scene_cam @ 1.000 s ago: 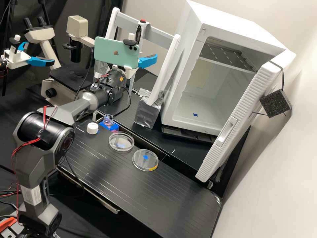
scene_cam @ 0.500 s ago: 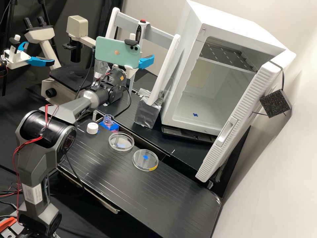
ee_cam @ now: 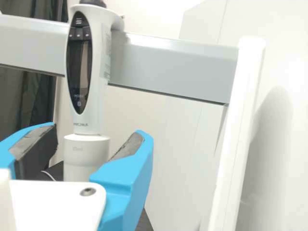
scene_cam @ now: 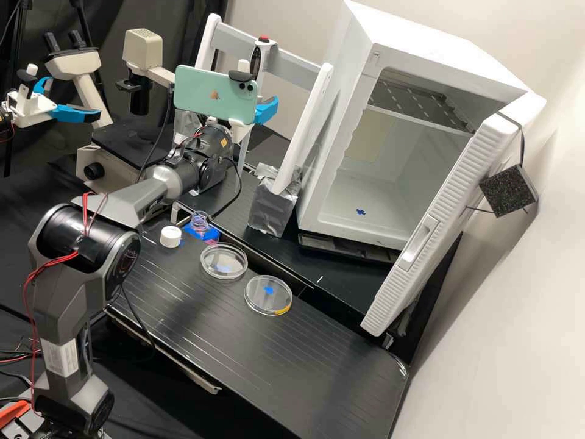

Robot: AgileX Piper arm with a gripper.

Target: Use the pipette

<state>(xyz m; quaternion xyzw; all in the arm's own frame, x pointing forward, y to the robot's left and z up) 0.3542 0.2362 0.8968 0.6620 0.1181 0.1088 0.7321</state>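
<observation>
In the high view the gripper (scene_cam: 266,110) is at the pipette stand (scene_cam: 292,64), partly behind the phone on the wrist, with one blue finger in sight. The white pipette (scene_cam: 256,62) with its red top hangs upright on the stand's grey crossbar. From the wrist, the gripper (ee_cam: 97,134) is open, its blue fingers on either side of the lower body of the pipette (ee_cam: 96,118). A narrow gap shows beside one finger; contact at the other I cannot tell. The pipette's lower end is hidden behind the gripper's white plate.
Two petri dishes (scene_cam: 224,262) (scene_cam: 268,295) lie on the bench (scene_cam: 292,360) near an open bottle (scene_cam: 200,222) and a white cap (scene_cam: 170,236). A microscope (scene_cam: 122,146) stands beyond the arm; an incubator (scene_cam: 390,177) with its door ajar is at the right.
The visible blue finger has drawn inward toward the phone, narrowing the gripper's spread. The wrist has stayed at about the same height and the arm's elbow has shifted a little to the right.
</observation>
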